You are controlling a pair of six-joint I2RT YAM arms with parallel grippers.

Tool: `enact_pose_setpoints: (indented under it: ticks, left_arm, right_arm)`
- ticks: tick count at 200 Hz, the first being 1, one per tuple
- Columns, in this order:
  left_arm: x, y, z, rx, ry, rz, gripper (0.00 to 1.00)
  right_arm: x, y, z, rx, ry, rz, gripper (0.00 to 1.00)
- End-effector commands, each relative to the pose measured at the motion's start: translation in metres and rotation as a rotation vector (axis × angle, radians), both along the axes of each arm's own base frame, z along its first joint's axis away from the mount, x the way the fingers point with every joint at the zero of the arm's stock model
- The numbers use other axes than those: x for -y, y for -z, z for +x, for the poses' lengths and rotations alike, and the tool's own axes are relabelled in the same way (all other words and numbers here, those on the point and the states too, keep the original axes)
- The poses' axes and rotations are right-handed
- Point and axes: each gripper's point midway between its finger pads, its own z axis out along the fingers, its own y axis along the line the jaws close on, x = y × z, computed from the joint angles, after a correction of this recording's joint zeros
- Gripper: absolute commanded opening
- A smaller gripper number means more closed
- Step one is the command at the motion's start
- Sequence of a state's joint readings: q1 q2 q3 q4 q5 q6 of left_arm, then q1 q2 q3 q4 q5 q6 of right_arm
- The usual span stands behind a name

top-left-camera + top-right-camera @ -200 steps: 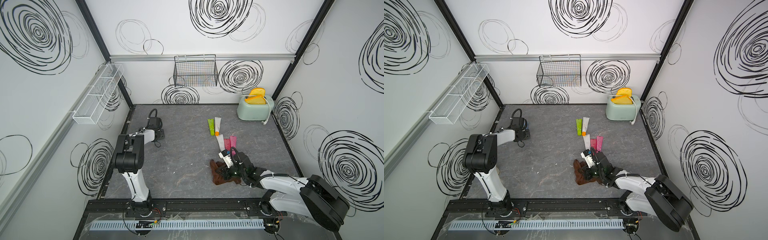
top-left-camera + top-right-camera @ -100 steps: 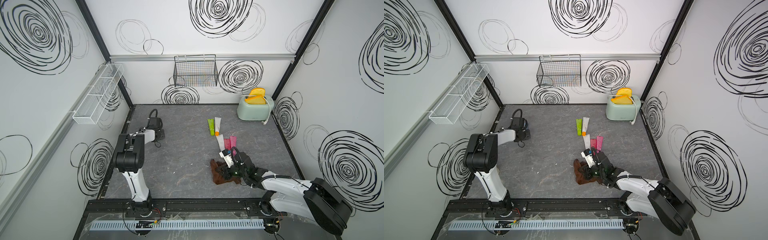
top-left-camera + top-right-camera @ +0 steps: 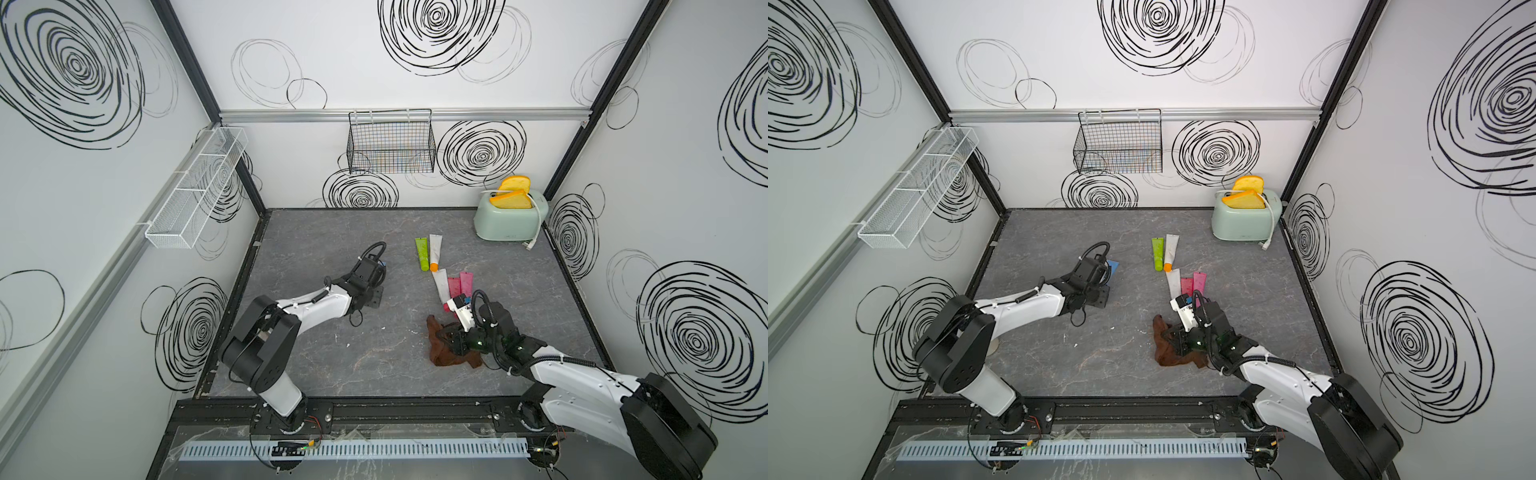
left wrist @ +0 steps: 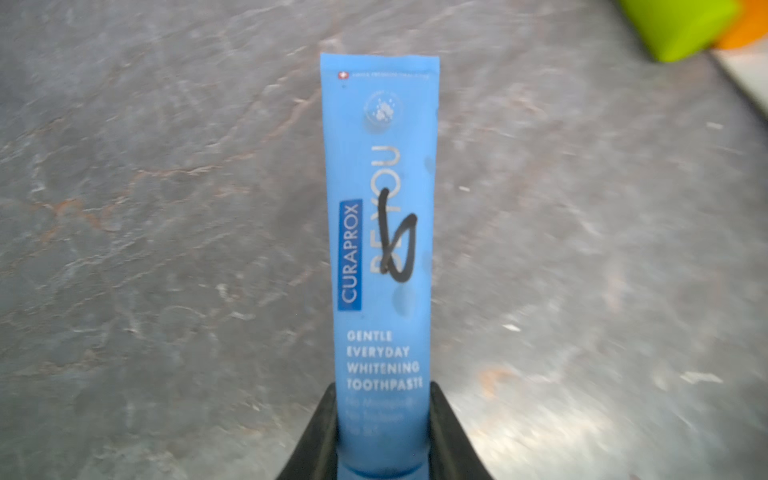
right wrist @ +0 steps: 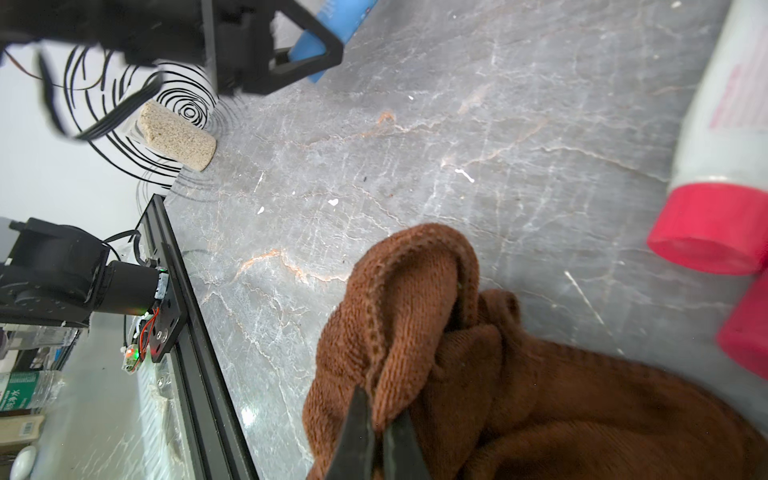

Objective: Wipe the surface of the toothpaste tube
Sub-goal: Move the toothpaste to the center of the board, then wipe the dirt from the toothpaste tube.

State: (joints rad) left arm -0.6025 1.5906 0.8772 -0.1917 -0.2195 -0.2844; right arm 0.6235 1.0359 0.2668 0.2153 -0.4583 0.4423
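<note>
A blue toothpaste tube [image 4: 380, 232] with a black pen scribble on it sticks out from my left gripper [image 4: 382, 415], whose jaws are shut on its cap end. In both top views that gripper [image 3: 374, 272] is left of the table's middle, and the tube's tail [image 3: 1113, 266] shows beyond it. My right gripper [image 5: 376, 419] is shut on a fold of a brown cloth [image 5: 498, 374]. The rest of the cloth [image 3: 442, 353] lies bunched on the table at the front right. The right wrist view shows the blue tube [image 5: 332, 20] far off in the left gripper.
Green [image 3: 422, 253], white [image 3: 435, 251], red-capped white [image 3: 441, 286] and pink [image 3: 461, 284] tubes lie behind the cloth. A mint toaster [image 3: 507, 220] stands back right. A black wire basket [image 3: 390, 145] and a white rack [image 3: 199, 191] hang on the walls. A beige cylinder [image 5: 176, 137] lies front left.
My left arm has swung from the back left edge toward the table's middle, carrying the blue tube. The right gripper and the cloth have hardly moved.
</note>
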Motion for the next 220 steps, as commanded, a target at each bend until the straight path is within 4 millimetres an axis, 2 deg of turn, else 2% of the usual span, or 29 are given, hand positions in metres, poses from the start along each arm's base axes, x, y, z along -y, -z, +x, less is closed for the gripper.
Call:
enact_pose_setpoints:
  ticks: [1, 35, 61, 84, 122, 150, 178, 220]
  left_arm:
    - [0.006, -0.006, -0.033, 0.02, -0.008, -0.004, 0.17]
    - [0.03, -0.003, -0.098, 0.025, 0.095, -0.107, 0.18]
    - [0.049, 0.005, -0.144, -0.018, 0.189, -0.178, 0.2]
    - [0.058, 0.013, -0.17, -0.034, 0.235, -0.191, 0.28]
    - [0.048, 0.041, -0.176, -0.065, 0.229, -0.153, 0.41]
    - [0.05, 0.047, -0.179, -0.075, 0.235, -0.186, 0.56]
    - [0.051, 0.045, -0.183, -0.067, 0.237, -0.202, 0.57]
    - [0.044, 0.05, -0.197, -0.083, 0.221, -0.257, 0.55]
  right_arm:
    - [-0.004, -0.018, 0.007, 0.0, -0.006, 0.031, 0.01]
    - [-0.008, -0.024, 0.021, 0.003, -0.016, 0.025, 0.02]
    - [-0.02, -0.027, 0.027, -0.015, -0.071, 0.015, 0.01]
    - [-0.028, -0.03, 0.032, -0.02, -0.092, 0.025, 0.01]
    - [-0.034, -0.014, 0.034, -0.045, -0.115, -0.006, 0.01]
    - [-0.039, -0.001, 0.03, -0.061, -0.137, -0.046, 0.01]
    - [-0.048, 0.009, 0.026, -0.06, -0.16, -0.098, 0.0]
    - [-0.061, 0.009, 0.021, -0.048, -0.194, -0.115, 0.0]
